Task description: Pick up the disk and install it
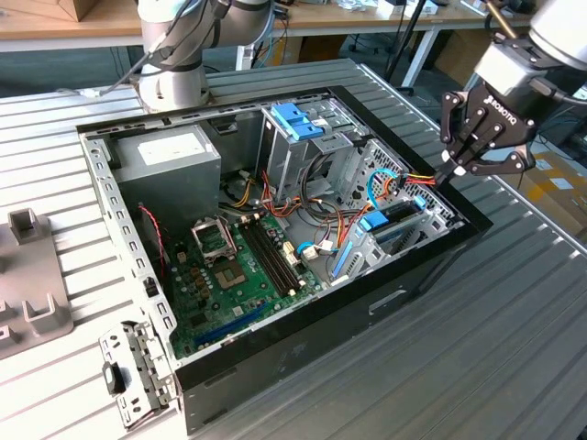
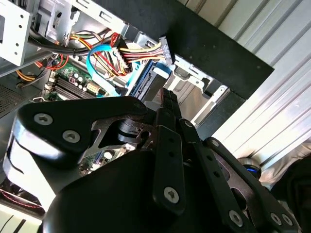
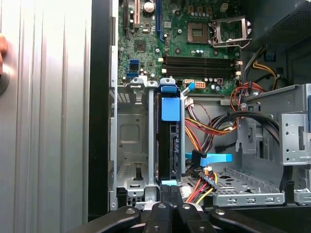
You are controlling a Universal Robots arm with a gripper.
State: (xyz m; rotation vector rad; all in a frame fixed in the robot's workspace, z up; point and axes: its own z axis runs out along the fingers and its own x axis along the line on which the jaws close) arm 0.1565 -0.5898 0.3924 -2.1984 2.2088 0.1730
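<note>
The disk (image 1: pixel 390 225) stands on edge in the drive bay at the corner of the open computer case (image 1: pixel 431 266) on the exterior view's right. Its bright blue carrier (image 3: pixel 170 109) and dark body (image 3: pixel 169 150) sit in the metal slot. My gripper (image 1: pixel 448 176) hangs just above the case rim, beyond the disk's outer end, with its black fingers (image 3: pixel 164 194) shut together and nothing between them. In the first wrist view the fingertips line up with the disk's near end; I cannot tell if they touch it.
An empty metal slot (image 3: pixel 131 141) lies beside the disk. Red, yellow and blue cables (image 3: pixel 209 179) run close by. A blue bracket (image 1: pixel 295 119) tops the tall drive cage. The motherboard (image 1: pixel 238 266) and power supply (image 1: pixel 170 156) lie further in. A grey fixture (image 1: pixel 32 275) stands on the slatted table.
</note>
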